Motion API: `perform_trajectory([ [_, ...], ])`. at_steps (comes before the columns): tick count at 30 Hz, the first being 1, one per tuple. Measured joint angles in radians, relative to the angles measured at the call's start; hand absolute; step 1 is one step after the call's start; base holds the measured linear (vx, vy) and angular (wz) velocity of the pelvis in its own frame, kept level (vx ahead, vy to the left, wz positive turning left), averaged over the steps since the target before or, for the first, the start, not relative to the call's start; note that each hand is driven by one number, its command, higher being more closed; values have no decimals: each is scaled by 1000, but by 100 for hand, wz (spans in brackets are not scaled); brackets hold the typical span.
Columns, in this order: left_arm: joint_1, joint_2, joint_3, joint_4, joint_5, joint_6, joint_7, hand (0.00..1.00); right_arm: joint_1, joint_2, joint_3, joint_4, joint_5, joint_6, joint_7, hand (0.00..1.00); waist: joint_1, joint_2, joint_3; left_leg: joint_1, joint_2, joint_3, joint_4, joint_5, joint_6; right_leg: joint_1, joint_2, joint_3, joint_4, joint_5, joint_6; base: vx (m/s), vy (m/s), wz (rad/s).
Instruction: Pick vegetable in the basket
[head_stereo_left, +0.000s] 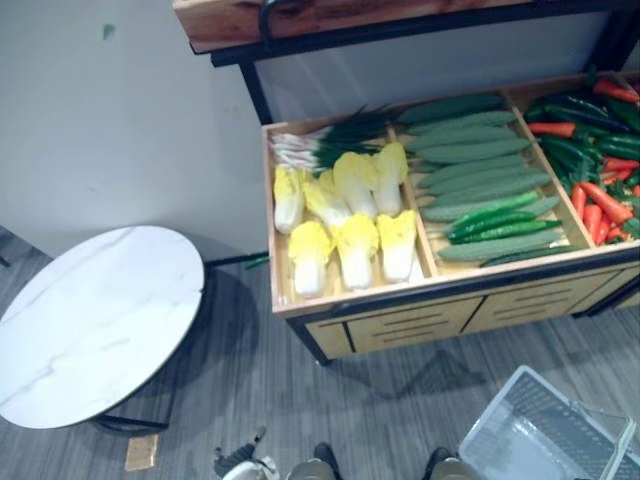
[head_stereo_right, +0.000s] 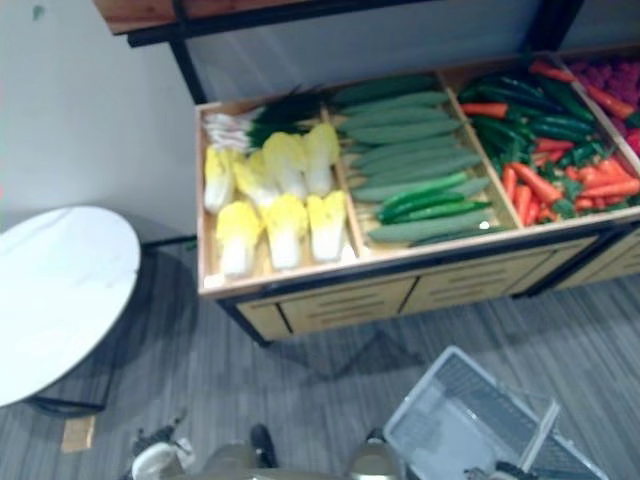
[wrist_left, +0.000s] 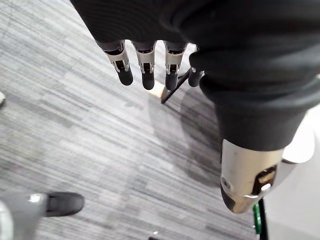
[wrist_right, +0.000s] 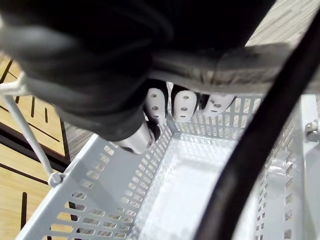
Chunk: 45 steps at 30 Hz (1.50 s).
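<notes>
A wooden display stand (head_stereo_left: 420, 322) holds yellow-white cabbages (head_stereo_left: 345, 225), long green cucumbers (head_stereo_left: 480, 170), spring onions (head_stereo_left: 320, 145) and orange-red carrots and green peppers (head_stereo_left: 595, 160) in separate compartments. A pale grey plastic basket (head_stereo_left: 540, 430) hangs low at the right, in front of the stand, with nothing in it (wrist_right: 185, 195). My right hand (wrist_right: 183, 104) is above it, its fingers curled round the basket's handle (wrist_right: 240, 67). My left hand (wrist_left: 145, 70) hangs over the grey floor with straight fingers, holding nothing.
A round white marble-top table (head_stereo_left: 95, 320) on dark legs stands at the left by the wall. A wooden shelf (head_stereo_left: 300, 20) on a black frame overhangs the stand. A small wooden block (head_stereo_left: 141, 452) lies on the floor near the table.
</notes>
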Motion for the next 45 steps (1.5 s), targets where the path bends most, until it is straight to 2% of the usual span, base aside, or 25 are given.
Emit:
perform_trajectory([
  [3, -9, -1, -4, -138, 70, -16, 88, 0, 2, 18, 30, -4, 0, -23, -24, 100, 0, 3, -4, 14, -8, 2, -48, -10, -3, -11, 10, 21, -29, 29, 4, -18, 55, -19],
  [5, -11, 4, -28, -265, 163, -21, 168, 0, 2, 31, 65, -13, 1, -31, -49, 100, 4, -6, -5, 9, -14, 27, -47, -35, 3, -27, 9, 52, -41, 51, 7, 3, 75, -31],
  [7, -11, 7, -51, -361, 203, -23, 214, 0, 6, 41, 91, -35, 1, -34, -60, 100, 3, -10, -8, 10, -21, 48, -41, -50, 6, -39, 7, 77, -52, 71, 12, 10, 59, -36],
  [10, -30, 18, -98, -443, 273, -30, 250, 0, 11, 38, 111, -49, 1, -39, -61, 100, -3, 1, -15, 11, -30, 66, -42, -58, 7, -40, 4, 95, -66, 91, 11, 44, 39, -21],
  [12, -50, 17, -120, -481, 282, -29, 260, 0, 11, 38, 129, -51, 1, -38, -61, 100, -3, 4, -17, 16, -29, 74, -42, -59, 7, -42, 6, 102, -66, 92, 11, 46, 4, -11],
  [17, -64, 19, -178, -578, 340, -26, 270, 0, 9, 35, 181, -72, -2, -41, -59, 100, -15, 5, -20, 39, -25, 97, -55, -61, 3, -41, 20, 126, -67, 92, 10, 51, -15, -14],
  [24, -99, 27, -227, -579, 387, -8, 265, 0, 9, 36, 216, -72, -4, -49, -56, 100, -25, 2, -33, 70, -25, 135, -61, -70, -7, -41, 33, 167, -67, 96, 4, 33, -5, -18],
  [28, -137, 39, -252, -574, 397, 19, 246, 0, 10, 36, 218, -72, -4, -50, -56, 100, -27, -1, -35, 81, -20, 160, -61, -77, -13, -43, 43, 190, -75, 97, 2, -3, -15, -18],
  [32, -183, 52, -257, -514, 399, 43, 226, 0, 10, 36, 226, -73, -4, -49, -55, 100, -32, -5, -39, 81, -18, 184, -61, -78, -15, -59, 49, 214, -78, 100, -1, -7, -15, -18],
  [35, -207, 62, -256, -459, 399, 65, 216, 0, 11, 37, 242, -80, -4, -50, -53, 100, -53, -13, -41, 83, -16, 196, -62, -81, -18, -65, 53, 227, -79, 101, -2, 7, -12, -14],
  [45, -327, 70, -205, -266, 392, 118, 209, 0, 10, 38, 252, -101, -6, -44, -50, 100, -60, -17, -43, 83, -7, 247, -62, -84, -23, -106, 73, 284, -75, 106, -9, -2, -22, -18],
])
